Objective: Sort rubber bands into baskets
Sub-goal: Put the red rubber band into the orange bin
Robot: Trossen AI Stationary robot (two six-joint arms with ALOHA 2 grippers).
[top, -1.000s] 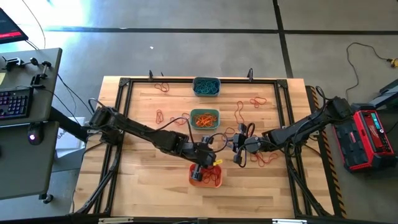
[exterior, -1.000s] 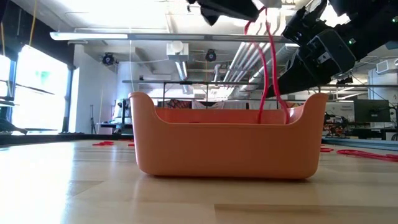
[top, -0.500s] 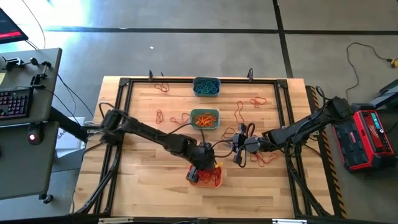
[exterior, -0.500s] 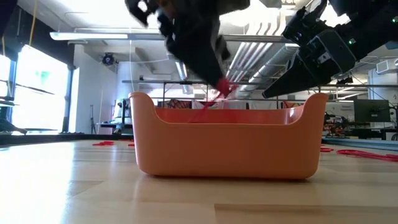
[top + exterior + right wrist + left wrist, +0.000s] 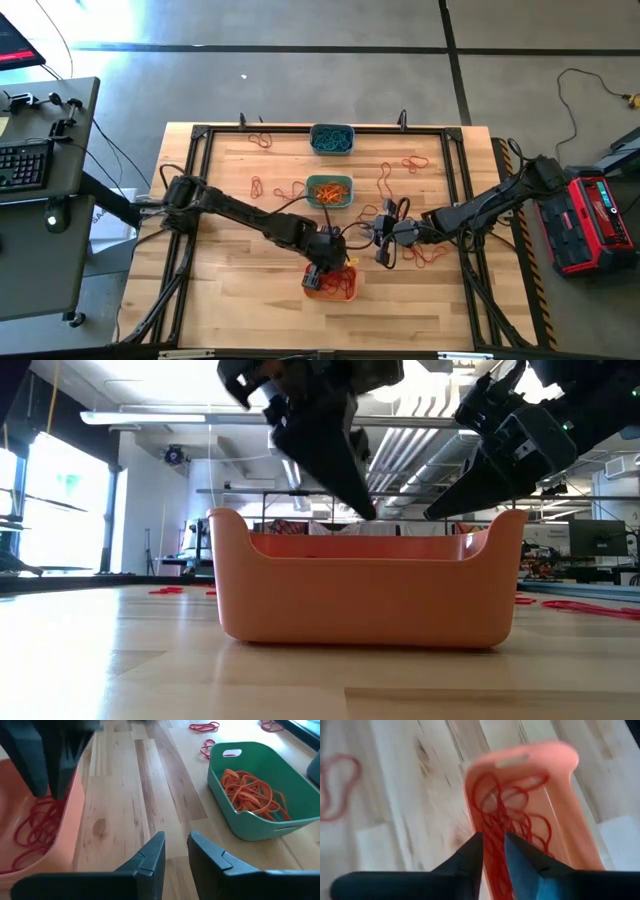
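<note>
The red rubber bands (image 5: 505,827) lie in a heap inside the orange basket (image 5: 332,283), near the front edge of the table (image 5: 230,300). The left gripper (image 5: 493,851) hangs just over this basket with its two fingers a little apart and nothing between them. The orange rubber bands (image 5: 252,792) fill the teal-green basket (image 5: 295,795) in the middle of the table. The right gripper (image 5: 176,851) waits near both baskets, over bare wood, fingers a little apart and empty. More loose red bands (image 5: 431,255) lie on the wood.
</note>
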